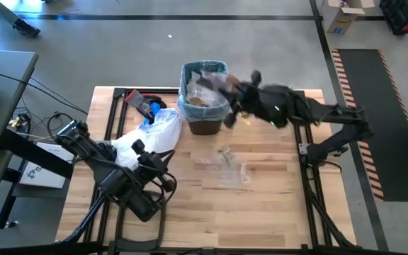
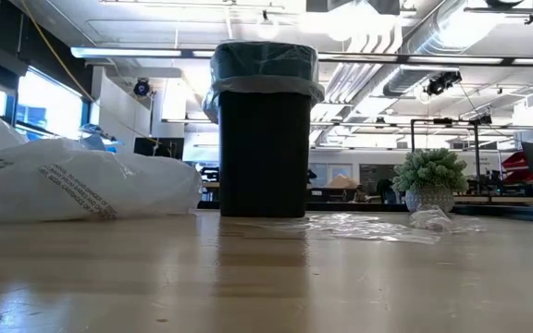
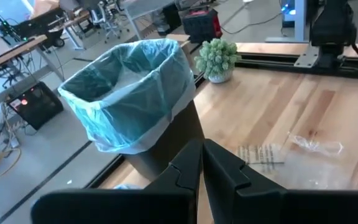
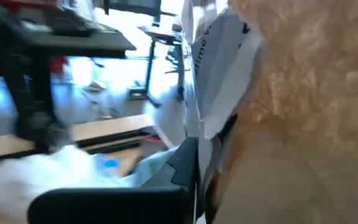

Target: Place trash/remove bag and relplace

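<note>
high view first: i see the black bin (image 1: 205,106) standing at the far middle of the wooden table (image 1: 275,212), lined with the light-blue bag (image 1: 190,106), whose rim is folded over the bin's top edge. my right gripper (image 1: 227,91) reaches in from the right and sits over the bin's right rim, its jaws closed on a clump of trash (image 4: 303,112): in the right wrist view brown crumpled paper fills the right part of the frame, with a white printed packet pressed against it, right at the dark fingers (image 4: 185,165). some brown paper already lies inside the bag, seen from above. more litter stays on the table in front of the bin, clear plastic wrappers (image 1: 225,170) spread flat on the wood, also visible in the left wrist view beside a striped scrap (image 3: 260,154). my left gripper (image 3: 202,163) rests over the near left part of the table, jaws fully closed and holding nothing, pointed toward the bin. a whiter plastic bag (image 1: 151,134) lies to the left of the bin, touching or just beside it; i cannot tell which. a small green plant (image 3: 217,59) sits at the table's far edge, just beside the bin. in the low view the bin stands upright with the liner's rim showing at its top.
</note>
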Robot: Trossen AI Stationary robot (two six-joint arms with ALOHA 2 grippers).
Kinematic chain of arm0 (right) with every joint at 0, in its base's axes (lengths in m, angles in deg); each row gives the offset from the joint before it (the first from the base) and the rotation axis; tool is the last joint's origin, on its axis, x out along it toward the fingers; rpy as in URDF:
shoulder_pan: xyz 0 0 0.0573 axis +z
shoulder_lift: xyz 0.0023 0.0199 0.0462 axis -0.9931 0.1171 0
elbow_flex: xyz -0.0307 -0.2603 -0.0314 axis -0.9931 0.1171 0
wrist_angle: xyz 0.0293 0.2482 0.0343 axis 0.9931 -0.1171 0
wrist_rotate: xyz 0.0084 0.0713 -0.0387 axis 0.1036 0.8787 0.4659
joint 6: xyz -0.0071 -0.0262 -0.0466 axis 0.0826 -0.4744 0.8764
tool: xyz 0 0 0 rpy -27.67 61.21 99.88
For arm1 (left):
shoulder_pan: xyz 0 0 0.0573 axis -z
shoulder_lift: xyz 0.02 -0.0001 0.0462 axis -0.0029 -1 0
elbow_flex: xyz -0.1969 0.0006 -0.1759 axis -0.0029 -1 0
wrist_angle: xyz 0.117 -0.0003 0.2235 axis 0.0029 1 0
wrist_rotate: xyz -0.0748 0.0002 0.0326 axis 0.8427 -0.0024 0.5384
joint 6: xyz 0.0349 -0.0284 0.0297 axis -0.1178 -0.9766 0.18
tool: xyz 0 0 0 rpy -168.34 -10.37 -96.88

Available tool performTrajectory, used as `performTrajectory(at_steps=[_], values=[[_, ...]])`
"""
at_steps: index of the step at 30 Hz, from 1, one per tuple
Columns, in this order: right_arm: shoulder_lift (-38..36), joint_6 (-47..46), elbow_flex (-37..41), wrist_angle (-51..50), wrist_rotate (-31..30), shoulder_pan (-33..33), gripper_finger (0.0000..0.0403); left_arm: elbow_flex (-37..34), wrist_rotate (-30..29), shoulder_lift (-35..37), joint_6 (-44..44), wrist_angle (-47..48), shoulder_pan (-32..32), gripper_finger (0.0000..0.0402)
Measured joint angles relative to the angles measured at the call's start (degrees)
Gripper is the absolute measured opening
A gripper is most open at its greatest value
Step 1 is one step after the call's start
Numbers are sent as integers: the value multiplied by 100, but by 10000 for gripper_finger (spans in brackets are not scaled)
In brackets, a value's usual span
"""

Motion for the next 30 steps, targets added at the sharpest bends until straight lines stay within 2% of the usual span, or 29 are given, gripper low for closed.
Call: performTrajectory(at_steps=[5,10,15,19,23,26,30], values=[[1223,222,-1540,-1628,155,-822,0,0,-110,-6,1,-52,0,0],[2368,210,-2666,-2939,1277,-1635,0,0,-158,-5,4,-51,-2,0],[3225,224,-3420,-3669,1952,-2122,0,0,-162,-4,54,-51,-7,0],[3604,224,-3787,-4254,2399,-2343,0,0,-155,-4,54,-55,-11,0],[3717,69,-3801,-4639,3058,-2501,10,0,-158,-4,54,-82,-11,0],[3717,86,-3720,-4806,3434,-2566,41,-2,-159,-4,70,-82,-11,0],[3704,217,-3814,-4860,3443,-2550,111,-2,-153,-4,92,-96,-11,0]])
